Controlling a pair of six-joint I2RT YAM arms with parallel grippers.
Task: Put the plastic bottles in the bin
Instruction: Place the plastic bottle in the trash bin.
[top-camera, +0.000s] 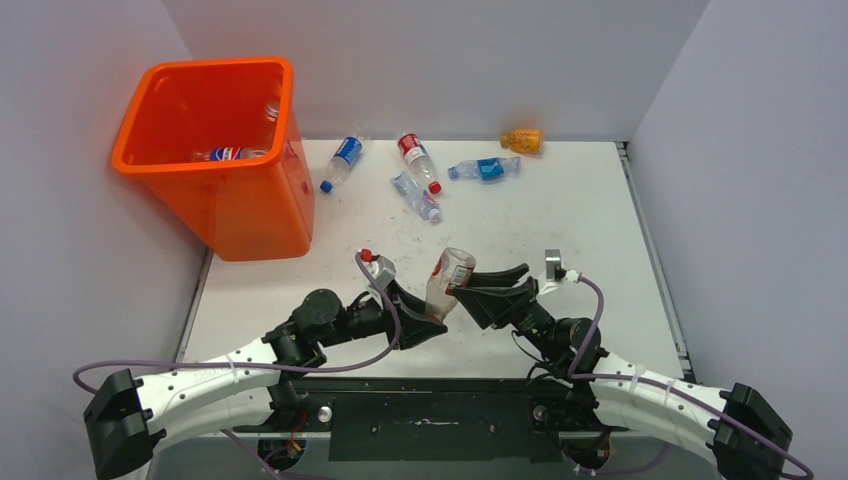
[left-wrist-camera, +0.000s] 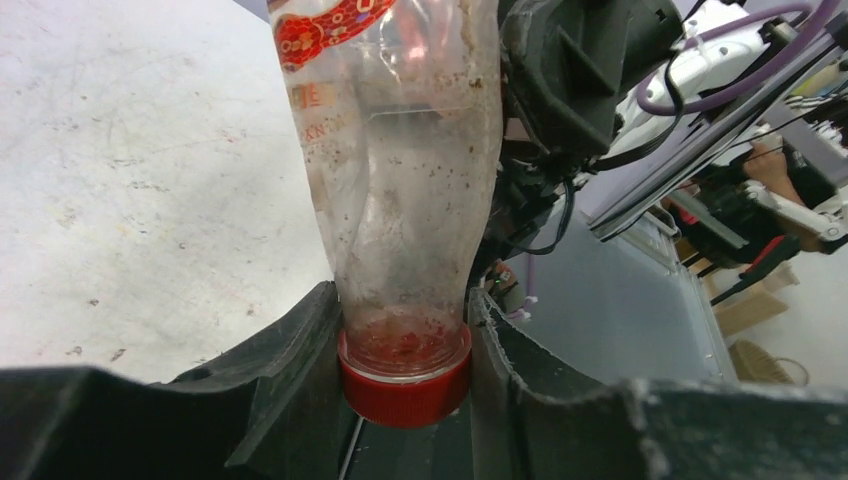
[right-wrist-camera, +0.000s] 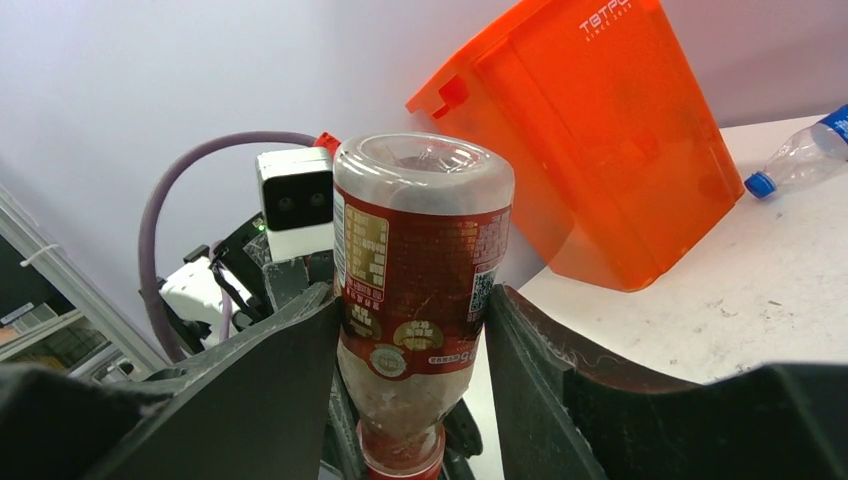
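Observation:
One of the plastic bottles (top-camera: 450, 278), clear and grimy with a red label and red cap, hangs cap-down above the table's near middle, gripped from both sides. My left gripper (top-camera: 430, 320) is shut on its neck and cap (left-wrist-camera: 405, 385), fingers (left-wrist-camera: 300, 340) pressed against both sides. On the labelled body (right-wrist-camera: 420, 270) my right gripper (top-camera: 466, 290) is shut. The orange bin (top-camera: 250, 215) stands at the far left with bottles (top-camera: 230, 154) inside. Several more bottles lie at the back: blue-labelled (top-camera: 343, 160), red-labelled (top-camera: 417, 160), clear (top-camera: 416, 196), blue (top-camera: 485, 168) and orange (top-camera: 522, 141).
White walls close in the table (top-camera: 560, 230) at the back and on both sides. The bin (right-wrist-camera: 610, 150) rises behind the held bottle in the right wrist view, with a blue-capped bottle (right-wrist-camera: 800, 160) lying to its right. Purple cables loop over both arms.

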